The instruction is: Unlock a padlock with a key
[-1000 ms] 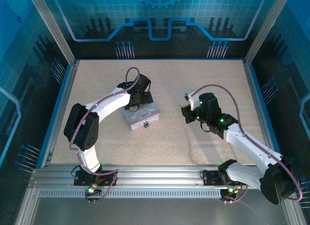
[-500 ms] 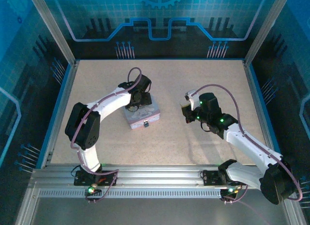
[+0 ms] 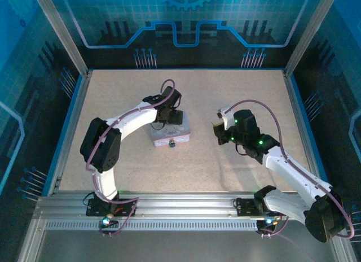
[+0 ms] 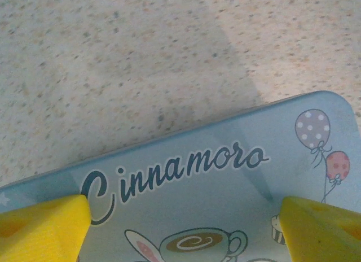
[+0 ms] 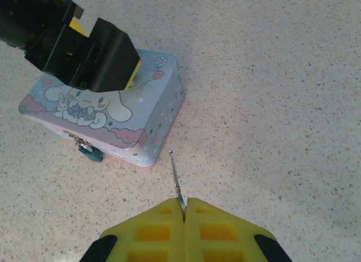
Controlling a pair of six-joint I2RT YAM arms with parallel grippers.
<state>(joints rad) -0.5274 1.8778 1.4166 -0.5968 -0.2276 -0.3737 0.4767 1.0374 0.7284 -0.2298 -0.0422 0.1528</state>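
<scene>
Yellow-padded right end effector (image 5: 184,211) pinches key (image 5: 176,177), aimed toward tin (image 5: 158,112).

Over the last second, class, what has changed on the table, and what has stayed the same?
The left gripper, jaws wide over the tin, swung right, and the tin slid and turned slightly with it, carrying the padlock. The right gripper drifted slightly right. Unchanged: it stays shut on the key, clear of the tin.
</scene>
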